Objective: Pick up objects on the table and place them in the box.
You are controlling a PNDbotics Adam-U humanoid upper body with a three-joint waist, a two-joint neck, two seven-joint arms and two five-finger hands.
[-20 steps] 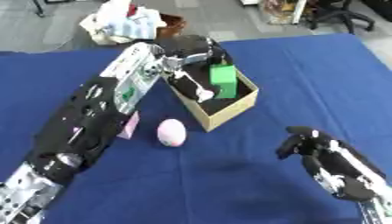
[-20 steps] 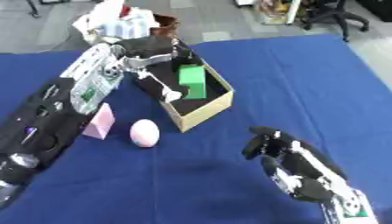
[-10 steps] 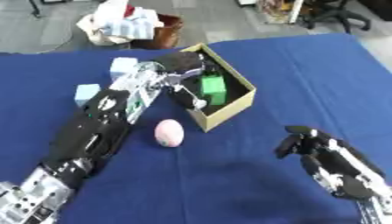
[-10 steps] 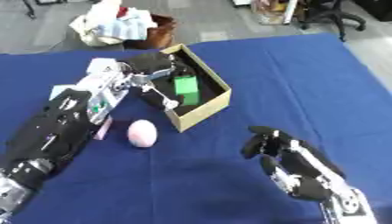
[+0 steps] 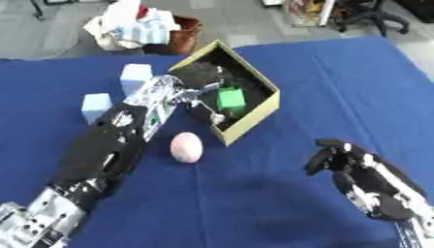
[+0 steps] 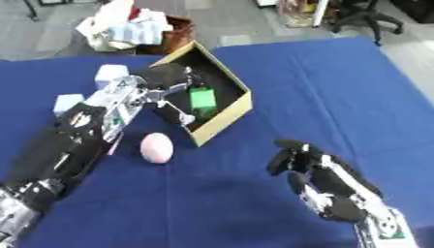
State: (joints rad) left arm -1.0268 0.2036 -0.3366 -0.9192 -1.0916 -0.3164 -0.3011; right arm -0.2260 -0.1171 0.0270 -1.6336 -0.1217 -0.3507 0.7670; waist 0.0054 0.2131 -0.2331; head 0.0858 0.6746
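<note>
In the left eye view, the left hand point(image 5: 196, 80) reaches into the open cardboard box point(image 5: 254, 116) on the blue table point(image 5: 339, 87); its silver fingers show against the box's dark inside, and they are spread apart. A green block point(image 5: 230, 99) lies inside the box. A pink egg-shaped object point(image 5: 186, 147) sits on the table just outside the box's near wall, and 2 pale blue blocks point(image 5: 135, 76) stand further left. In the right eye view, the right hand point(image 6: 307, 170) rests idle at the lower right, fingers relaxed and holding nothing. The pink object looks smooth and rounded, likely light and apt to roll, so taking it across its middle from above seems safest.
</note>
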